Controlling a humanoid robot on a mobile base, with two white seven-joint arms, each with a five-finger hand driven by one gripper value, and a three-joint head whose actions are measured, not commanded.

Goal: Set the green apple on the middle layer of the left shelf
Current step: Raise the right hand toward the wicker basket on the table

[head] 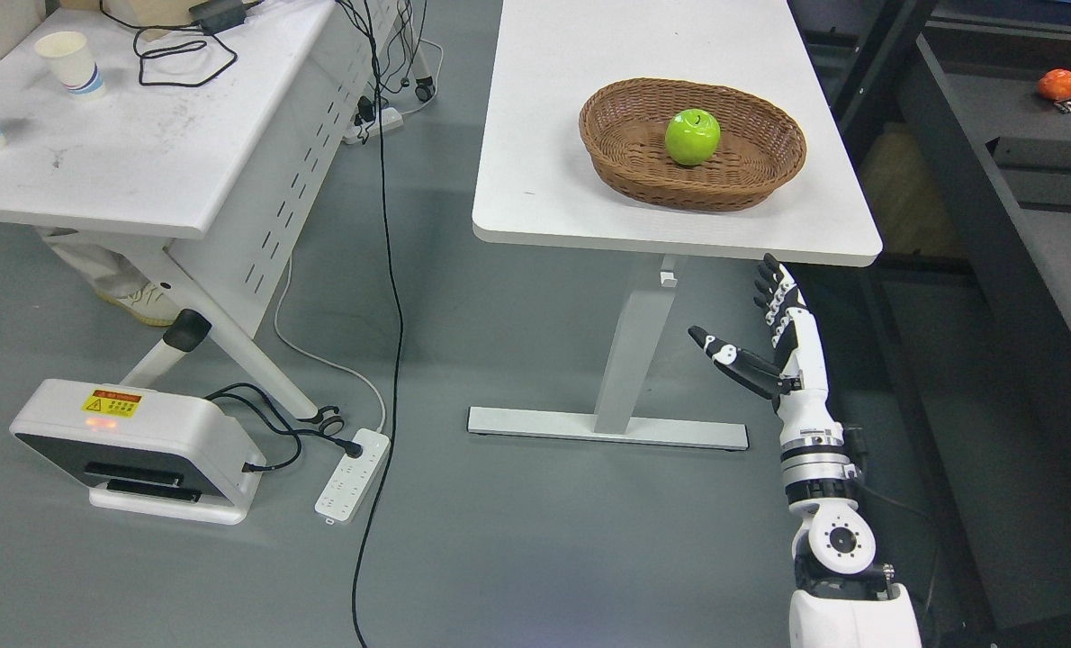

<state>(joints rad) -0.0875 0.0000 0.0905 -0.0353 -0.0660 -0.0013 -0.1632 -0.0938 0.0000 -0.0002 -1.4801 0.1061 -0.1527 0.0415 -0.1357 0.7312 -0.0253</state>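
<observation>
1. Green apple (692,137) resting inside wicker basket (774,171), stem up, on white table (544,135) near its front right part.
2. Right hand (774,328) below the table's front edge, fingers (774,292) spread and extended, thumb out to the side, holding nothing, well apart from the apple.
3. Second white table (130,162) at left, bearing two paper cups (69,61) and a black cable (184,58).

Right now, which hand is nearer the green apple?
Right. The right hand hangs open below the table edge, nearer the camera than the green apple; the left hand isn't in view.
</observation>
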